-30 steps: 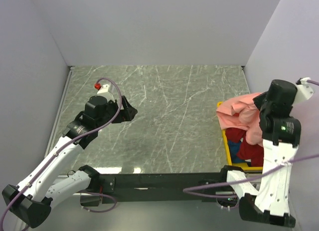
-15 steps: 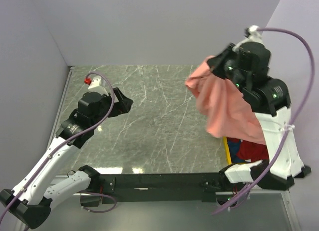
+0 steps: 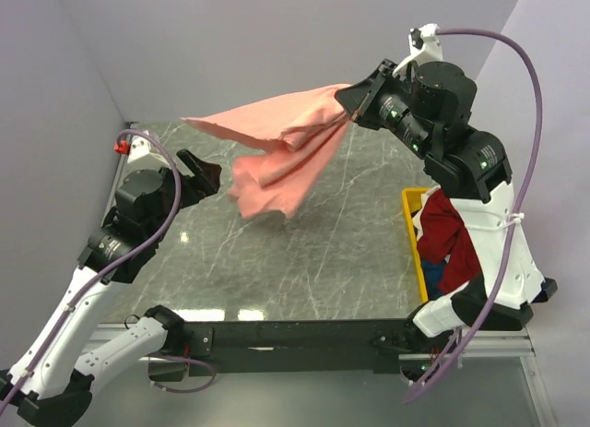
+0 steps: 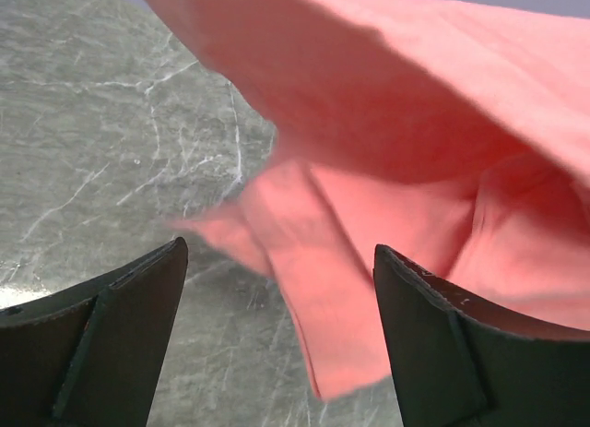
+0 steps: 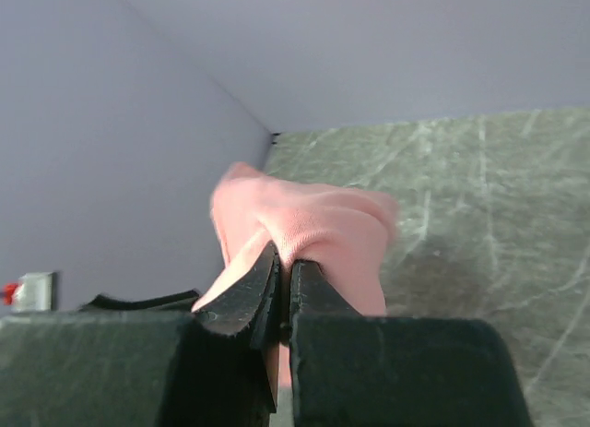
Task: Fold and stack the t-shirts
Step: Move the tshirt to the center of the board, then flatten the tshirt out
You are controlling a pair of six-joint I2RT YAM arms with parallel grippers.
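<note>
While the right hand (image 3: 349, 111) pinches the salmon-pink t-shirt (image 3: 281, 136) aloft, left hand (image 3: 206, 174) spread, near it.

no readable text, labels or numbers

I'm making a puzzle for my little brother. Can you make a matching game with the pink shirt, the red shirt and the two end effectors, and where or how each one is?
Things:
1. salmon-pink t-shirt
2. deep red t-shirt
3. left end effector
4. right end effector

Places and states:
A. open, holding nothing
B. in the yellow bin
C. pinched shut on cloth
D. up in the air above the table

Pairs: 1-D, 2-B, 3-A, 4-C
</note>
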